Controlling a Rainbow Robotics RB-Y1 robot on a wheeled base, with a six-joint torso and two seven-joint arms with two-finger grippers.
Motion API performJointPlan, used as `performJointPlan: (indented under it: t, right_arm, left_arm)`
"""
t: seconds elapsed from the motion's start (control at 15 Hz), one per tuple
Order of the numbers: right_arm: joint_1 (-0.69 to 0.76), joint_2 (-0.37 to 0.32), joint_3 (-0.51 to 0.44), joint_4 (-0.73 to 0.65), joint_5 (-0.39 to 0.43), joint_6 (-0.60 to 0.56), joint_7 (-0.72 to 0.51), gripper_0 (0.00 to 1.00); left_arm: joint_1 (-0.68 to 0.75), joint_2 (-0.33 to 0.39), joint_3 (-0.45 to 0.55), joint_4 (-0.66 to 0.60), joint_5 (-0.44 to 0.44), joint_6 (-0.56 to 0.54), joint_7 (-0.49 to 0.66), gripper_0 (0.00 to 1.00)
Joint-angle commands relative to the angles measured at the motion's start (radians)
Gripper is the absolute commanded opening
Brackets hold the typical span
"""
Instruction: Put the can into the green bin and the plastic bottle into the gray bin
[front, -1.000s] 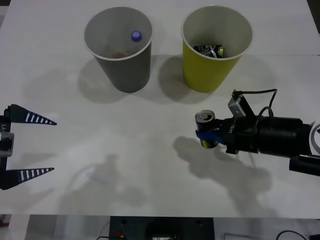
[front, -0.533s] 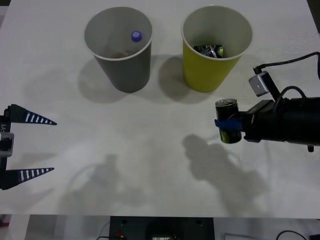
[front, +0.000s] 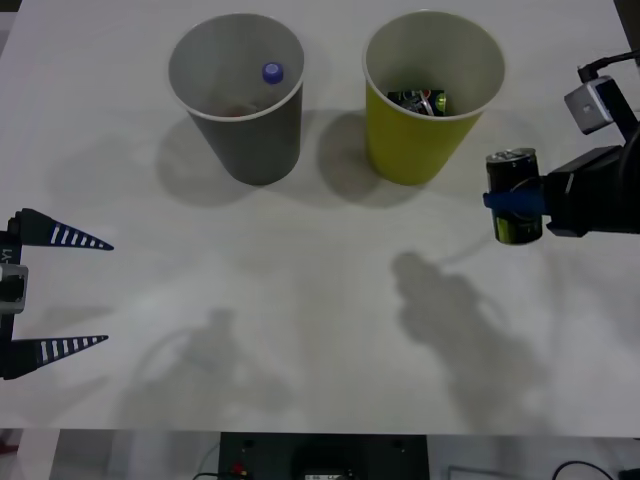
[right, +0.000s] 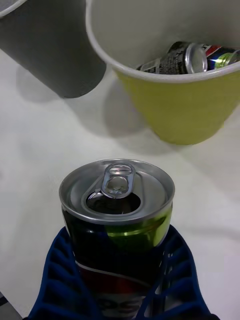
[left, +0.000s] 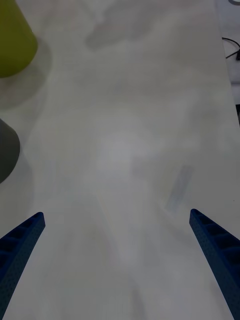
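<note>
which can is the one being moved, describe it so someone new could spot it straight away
Start at the white table and find the yellow-green bin on the robot's right. Just beside it, farther right, the right tool holds an upright can in the air. Unlike the cans lying inside that bin, it is gripped by blue fingers, top open.

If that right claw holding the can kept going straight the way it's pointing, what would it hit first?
Probably the green bin: the right gripper, its fingers shut on the can, faces that bin's wall in the right wrist view. Depth is unclear, and in the front view it could pass just in front.
</note>
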Motion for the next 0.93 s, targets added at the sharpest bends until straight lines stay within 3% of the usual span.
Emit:
performJointPlan:
  t: [0.07,0.47,0.67,0.93]
  right_arm:
    - [-0.079,-0.026,-0.043,-0.008,0.009,-0.101,-0.084,0.00]
    - [-0.265,-0.078,-0.020,0.061,0.037,-0.145,-0.086,0.00]
    - [-0.409,-0.144,0.111,0.146,0.062,-0.145,-0.084,0.00]
    - [-0.616,-0.162,0.281,0.331,0.080,-0.145,-0.084,0.00]
  left_arm:
    - [0.000,0.000,0.000,0.000,0.000,0.000,0.000,1.00]
    - [0.000,0.000,0.000,0.000,0.000,0.000,0.000,1.00]
    - [0.000,0.000,0.000,0.000,0.000,0.000,0.000,1.00]
    - [0.000,0.000,0.000,0.000,0.000,0.000,0.000,1.00]
